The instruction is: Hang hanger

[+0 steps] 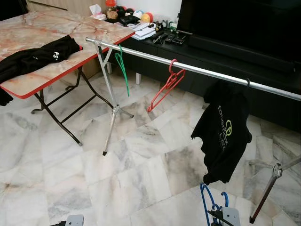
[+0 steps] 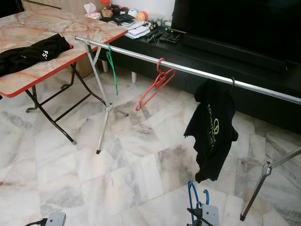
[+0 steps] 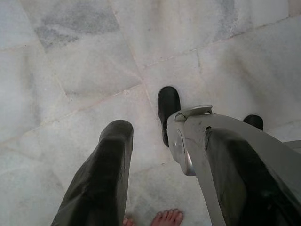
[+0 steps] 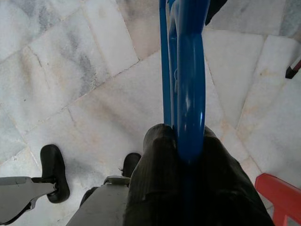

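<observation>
Left eye view: a silver clothes rail [image 1: 197, 69] runs across the room on folding legs. On it hang a green hanger [image 1: 123, 70] near its left end, a red hanger [image 1: 165, 87] towards the middle, and a black T-shirt [image 1: 223, 132] further right. Beyond the rail's left end stands a marble-patterned table [image 1: 51, 40] with a black garment [image 1: 33, 57] lying on it. Well below the rail, under the T-shirt, the blue hanger [image 1: 207, 205] rises from the right gripper [image 1: 217, 217] at the bottom edge.

Right eye view: the same scene; the left arm [image 2: 54, 219] sits low at the bottom edge, far from the rail.

Left wrist view: the left gripper [image 3: 164, 188] points down at the marble floor [image 3: 94, 70], its fingers [image 3: 101, 179] spread apart with nothing between them. A person's bare toes [image 3: 167, 217] show on the floor beneath.

Right wrist view: the right gripper's fingers [image 4: 155, 183] are pressed together, pinching the blue hanger, whose curved plastic extends away from them over the floor.
</observation>
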{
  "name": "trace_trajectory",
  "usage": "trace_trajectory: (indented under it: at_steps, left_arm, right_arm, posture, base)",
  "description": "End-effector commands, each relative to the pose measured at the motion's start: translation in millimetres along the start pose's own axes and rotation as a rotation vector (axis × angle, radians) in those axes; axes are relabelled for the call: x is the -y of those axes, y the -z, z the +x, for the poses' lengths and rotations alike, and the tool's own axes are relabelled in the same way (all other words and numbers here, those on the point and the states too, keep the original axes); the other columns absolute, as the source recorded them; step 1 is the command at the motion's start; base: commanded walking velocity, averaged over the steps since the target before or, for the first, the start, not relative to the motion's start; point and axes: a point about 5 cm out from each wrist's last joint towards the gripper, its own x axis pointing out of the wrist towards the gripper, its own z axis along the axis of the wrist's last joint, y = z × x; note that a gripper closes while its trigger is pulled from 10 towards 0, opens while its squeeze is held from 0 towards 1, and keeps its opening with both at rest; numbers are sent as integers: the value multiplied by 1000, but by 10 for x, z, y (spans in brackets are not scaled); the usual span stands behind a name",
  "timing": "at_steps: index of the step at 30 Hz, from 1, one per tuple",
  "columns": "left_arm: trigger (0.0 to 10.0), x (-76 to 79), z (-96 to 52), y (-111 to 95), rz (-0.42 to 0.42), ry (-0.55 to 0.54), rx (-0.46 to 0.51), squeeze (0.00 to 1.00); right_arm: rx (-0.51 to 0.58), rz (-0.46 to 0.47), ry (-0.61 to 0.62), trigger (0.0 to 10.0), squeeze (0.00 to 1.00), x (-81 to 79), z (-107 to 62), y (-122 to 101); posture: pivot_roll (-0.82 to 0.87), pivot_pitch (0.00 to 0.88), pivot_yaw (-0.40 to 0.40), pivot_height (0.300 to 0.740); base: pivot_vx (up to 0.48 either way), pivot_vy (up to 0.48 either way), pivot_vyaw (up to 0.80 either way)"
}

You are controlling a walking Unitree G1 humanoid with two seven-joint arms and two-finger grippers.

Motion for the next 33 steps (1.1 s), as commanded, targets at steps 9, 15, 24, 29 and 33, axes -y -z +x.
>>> trace_trajectory:
  at_steps: [9,15,24,29,33]
  left_arm:
    - [10000,-8,-13,92,16,-6,-35,0]
    - [10000,-8,-13,92,16,-6,-35,0]
    - [10000,-8,-13,92,16,-6,-35,0]
    - [10000,-8,-13,92,16,-6,-35,0]
    - [10000,-8,-13,92,16,-6,-35,0]
  right_arm:
    - [-10,11,18,10000,0,45,-12,39]
    - [-10,11,18,10000,0,45,-12,39]
    - [-10,11,18,10000,0,45,-12,39]
    - [-10,11,18,10000,0,45,-12,39]
    - [-10,11,18,10000,0,45,-12,39]
  posture:
    - [21,102,-55,740]
    - [21,102,-55,740]
    - [21,102,-55,740]
    - [21,102,-55,740]
    - [21,102,-55,740]
  base:
    - [0,0,0]
    - [0,0,0]
    - [0,0,0]
    - [0,0,0]
    - [0,0,0]
